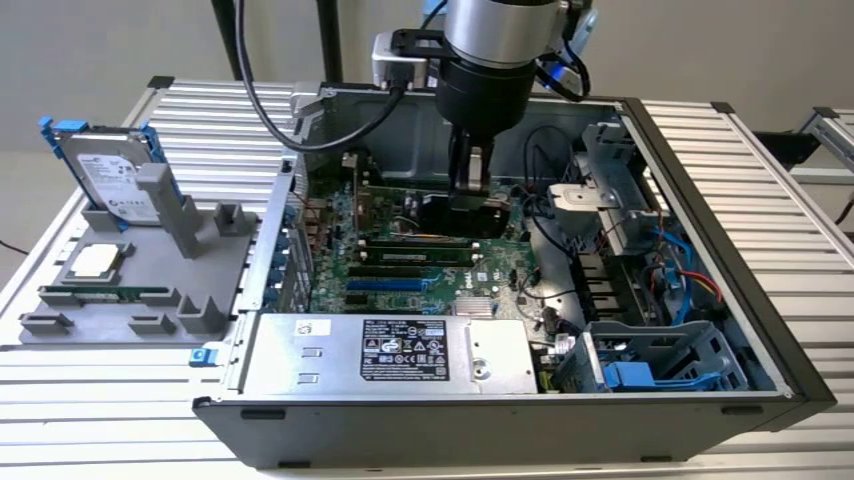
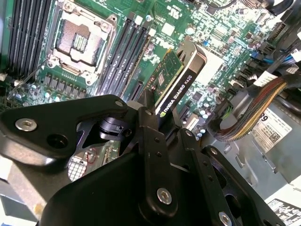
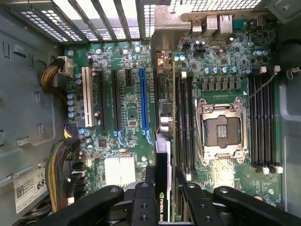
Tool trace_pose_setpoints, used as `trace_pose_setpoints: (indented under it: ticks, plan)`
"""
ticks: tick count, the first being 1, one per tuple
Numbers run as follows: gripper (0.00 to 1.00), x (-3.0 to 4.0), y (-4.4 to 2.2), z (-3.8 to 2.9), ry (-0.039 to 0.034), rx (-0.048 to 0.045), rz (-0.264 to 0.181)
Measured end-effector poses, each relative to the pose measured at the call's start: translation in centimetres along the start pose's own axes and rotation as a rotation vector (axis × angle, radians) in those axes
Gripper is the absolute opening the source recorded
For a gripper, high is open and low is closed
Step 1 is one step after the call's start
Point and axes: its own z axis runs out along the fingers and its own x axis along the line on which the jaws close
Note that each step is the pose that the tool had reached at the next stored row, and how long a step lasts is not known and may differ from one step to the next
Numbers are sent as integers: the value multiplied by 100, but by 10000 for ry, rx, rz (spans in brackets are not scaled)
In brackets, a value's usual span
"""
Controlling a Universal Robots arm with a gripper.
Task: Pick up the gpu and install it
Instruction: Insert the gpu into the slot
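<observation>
Green board and black cooler: that is the gpu point(image 2: 173, 82), and I see my gripper point(image 2: 157, 123) pinching it tight by one end, edge-on, above the motherboard point(image 2: 141, 52) inside the open computer case point(image 1: 707, 250). In the first wrist view the gpu point(image 3: 163, 155) hangs over the board between the blue slot point(image 3: 142, 99) and the empty processor socket point(image 3: 221, 132). My gripper's black body hides its near end. I cannot tell if it touches the board.

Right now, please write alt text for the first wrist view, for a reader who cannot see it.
A black gripper holds a flat green graphics card with a black cooler edge-on above a green motherboard, between a blue expansion slot and an empty processor socket.
</observation>
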Motion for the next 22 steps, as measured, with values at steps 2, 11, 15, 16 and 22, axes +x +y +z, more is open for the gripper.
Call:
trace_pose_setpoints:
  ticks: [2,11,15,16,22]
  plan:
    - [0,0,-1,13,3,-23,-1]
    - [0,0,-1,28,4,-43,0]
    - [0,1,-1,28,4,-42,0]
    - [0,0,-1,28,4,-42,0]
    - [0,1,-2,48,23,-41,-2]
